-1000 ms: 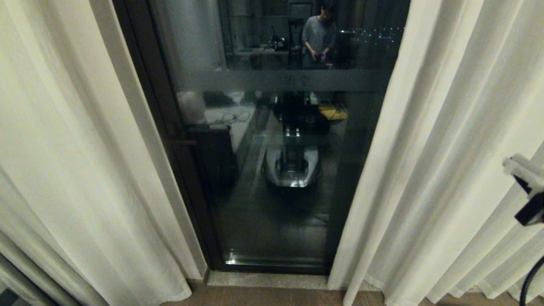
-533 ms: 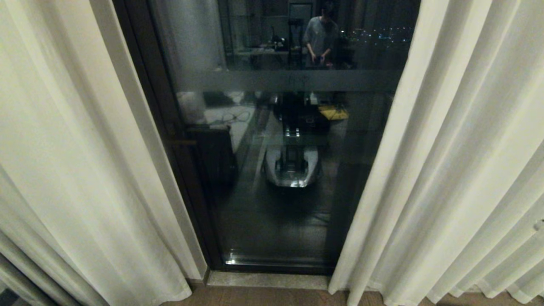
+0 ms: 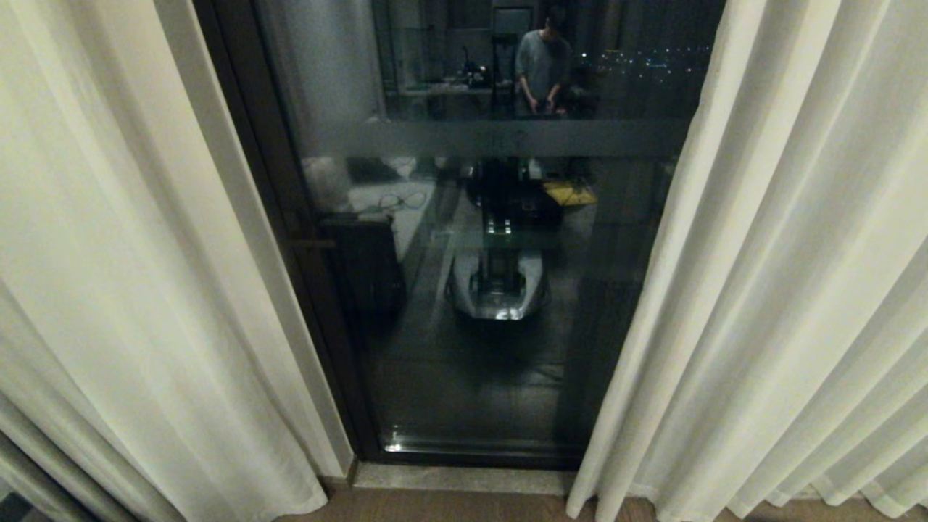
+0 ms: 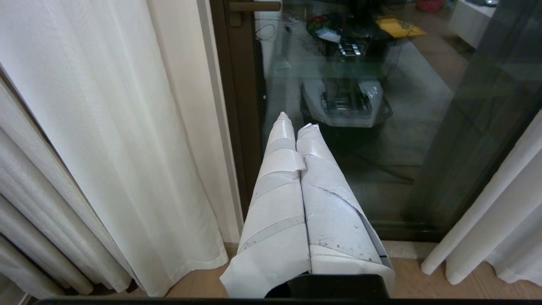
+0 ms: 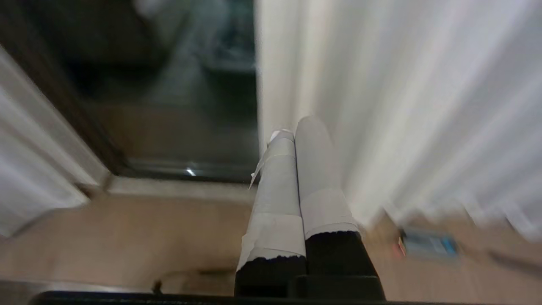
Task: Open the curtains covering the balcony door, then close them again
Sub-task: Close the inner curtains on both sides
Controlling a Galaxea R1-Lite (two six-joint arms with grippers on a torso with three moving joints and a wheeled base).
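Curtains stood parted, door bare. Both grippers, L & R, were closed, empty. To close well: hook R panel's inner edge, sweep slowly inward.

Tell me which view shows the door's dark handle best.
Left wrist view: the dark brown door handle shows as a clear horizontal bar on the frame. The head view shows it dimly beside the left curtain. The right wrist view doesn't show it.
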